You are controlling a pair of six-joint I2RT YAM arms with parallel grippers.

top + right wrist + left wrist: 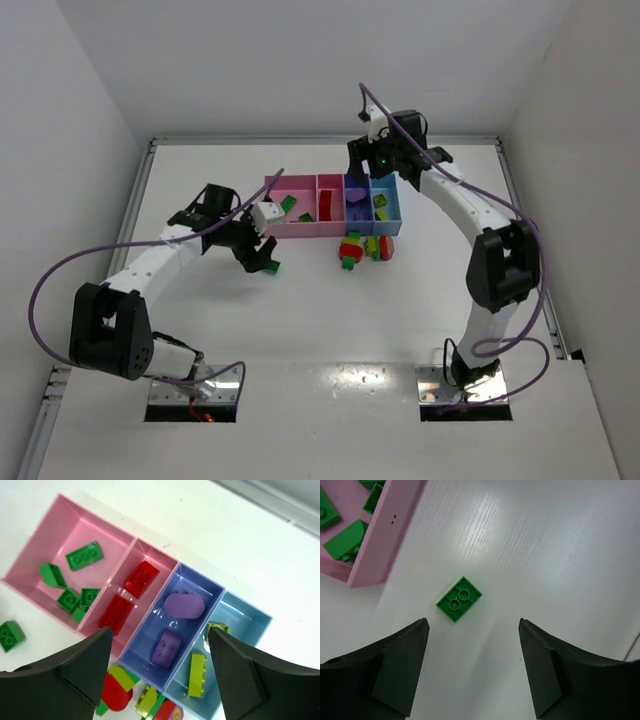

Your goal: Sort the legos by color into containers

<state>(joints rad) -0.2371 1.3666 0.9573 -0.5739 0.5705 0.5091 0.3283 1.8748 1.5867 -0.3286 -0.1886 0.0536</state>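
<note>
My left claw [472, 622] is wide open and holds nothing. One green lego [459, 599] lies on the white table [545, 540] just ahead of my fingers, hollow side up, near the corner of the wide pink bin [75, 530]. That bin has green legos [85, 555] in it. Next to it, the narrow pink bin [150, 555] has two red legos [141, 579]. The blue-violet bin [197, 582] has two purple legos [183, 604]. The light blue bin [245, 617] has two yellow legos [197, 675]. A mixed pile of legos [362, 247] sits on the table just in front of the bins. My right claw [160, 635] hangs over the bins, open and empty.
</note>
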